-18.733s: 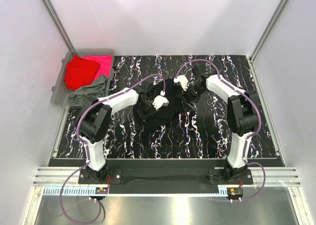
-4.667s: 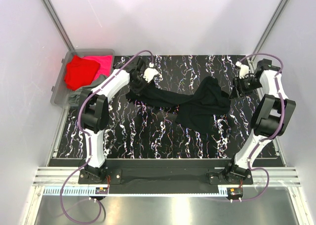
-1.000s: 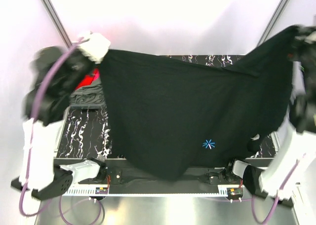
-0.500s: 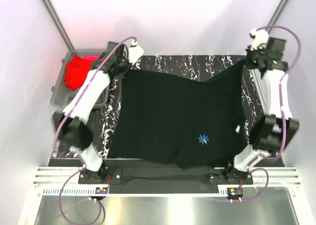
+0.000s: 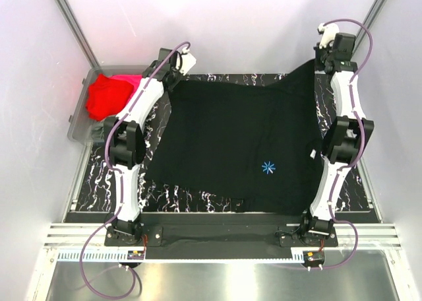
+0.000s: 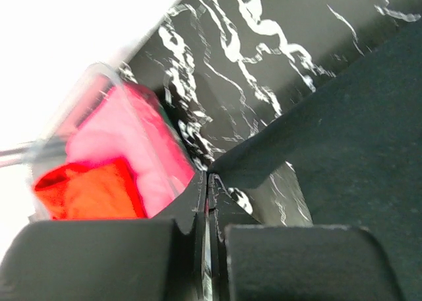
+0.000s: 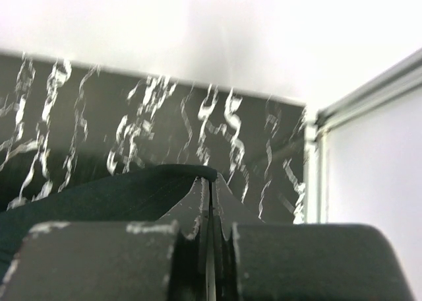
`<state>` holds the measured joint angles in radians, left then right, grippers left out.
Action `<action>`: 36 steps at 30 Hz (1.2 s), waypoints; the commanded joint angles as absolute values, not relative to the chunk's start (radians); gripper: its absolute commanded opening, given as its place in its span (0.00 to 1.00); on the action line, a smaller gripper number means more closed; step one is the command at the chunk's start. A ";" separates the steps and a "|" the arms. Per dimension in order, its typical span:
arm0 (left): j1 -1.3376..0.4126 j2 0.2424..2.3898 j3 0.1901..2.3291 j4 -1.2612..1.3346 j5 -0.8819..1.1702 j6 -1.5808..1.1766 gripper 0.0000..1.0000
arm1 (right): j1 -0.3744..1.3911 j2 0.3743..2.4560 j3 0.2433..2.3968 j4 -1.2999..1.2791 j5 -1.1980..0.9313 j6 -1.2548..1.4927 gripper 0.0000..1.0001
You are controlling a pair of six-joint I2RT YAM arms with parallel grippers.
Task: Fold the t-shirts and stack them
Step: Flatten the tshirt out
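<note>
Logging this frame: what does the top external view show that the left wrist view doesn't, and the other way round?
Only top external: the whole black t-shirt spread out, its blue starburst print, and the right hand at the far right corner. Only left wrist: the left hand pinched shut on the shirt's edge, close up. Both: the bin with the red shirt and pink shirt, and the marbled table.

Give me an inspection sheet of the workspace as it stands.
Surface: black marbled mat, mostly under cloth.
Job's things: black t-shirt spread out, blue starburst print facing up; red t-shirt and pink t-shirt in grey bin.
Clutter: nothing seen.
Grippers: left gripper and right gripper each shut on a far corner of the black t-shirt.
Cables: purple cables loop along both arms.
Surroundings: white walls, metal frame posts.
</note>
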<state>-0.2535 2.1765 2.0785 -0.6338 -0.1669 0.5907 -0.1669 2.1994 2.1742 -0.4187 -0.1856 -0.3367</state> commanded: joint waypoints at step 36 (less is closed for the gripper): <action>-0.492 1.257 1.769 -0.393 -0.252 0.701 0.00 | -0.120 1.343 2.118 -0.406 -0.045 -0.400 0.00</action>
